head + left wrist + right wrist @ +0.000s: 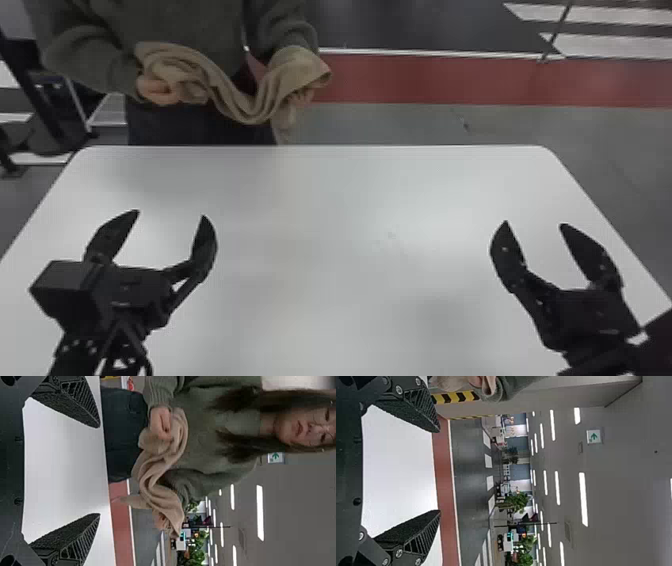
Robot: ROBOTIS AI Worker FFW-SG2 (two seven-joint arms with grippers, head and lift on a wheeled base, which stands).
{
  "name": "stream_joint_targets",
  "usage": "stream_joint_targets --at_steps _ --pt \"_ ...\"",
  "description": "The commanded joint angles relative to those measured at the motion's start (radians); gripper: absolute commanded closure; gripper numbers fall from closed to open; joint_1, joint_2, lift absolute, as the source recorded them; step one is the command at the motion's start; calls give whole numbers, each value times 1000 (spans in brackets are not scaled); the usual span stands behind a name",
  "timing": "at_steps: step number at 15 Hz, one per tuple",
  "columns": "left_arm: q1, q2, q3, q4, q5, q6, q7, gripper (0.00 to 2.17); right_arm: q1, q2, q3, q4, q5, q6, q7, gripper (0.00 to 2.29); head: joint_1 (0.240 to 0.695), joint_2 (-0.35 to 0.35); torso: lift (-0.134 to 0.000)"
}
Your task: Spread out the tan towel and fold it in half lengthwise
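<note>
Two grippers, left (170, 215) and right (534, 225), above white table (350, 210), fingers spread wide, tips pointing forward.

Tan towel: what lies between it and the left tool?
The head view shows white tabletop, then, past its far edge, the dark trousers of the person holding the towel.
</note>
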Motion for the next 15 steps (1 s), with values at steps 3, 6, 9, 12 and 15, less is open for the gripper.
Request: stream_joint_targets --at_steps 3,6,9,12,15 --pt "-1 0 1 0 0 0 2 87 0 5 0 0 2 0 0 171 695 -59 -128" --pt "-1 0 1 -1 0 0 0 87 0 5 0 0 0 -3 0 171 695 -59 -128" --pt "-1 0 1 -1 0 0 0 87 0 5 0 0 0 -3 0 171 695 -59 -128" --pt "-1 0 1 -1 0 0 0 87 0 5 0 0 0 0 0 171 695 -59 -128" --pt "1 0 -1 0 0 0 0 87 2 5 0 0 0 -3 0 171 695 -59 -128"
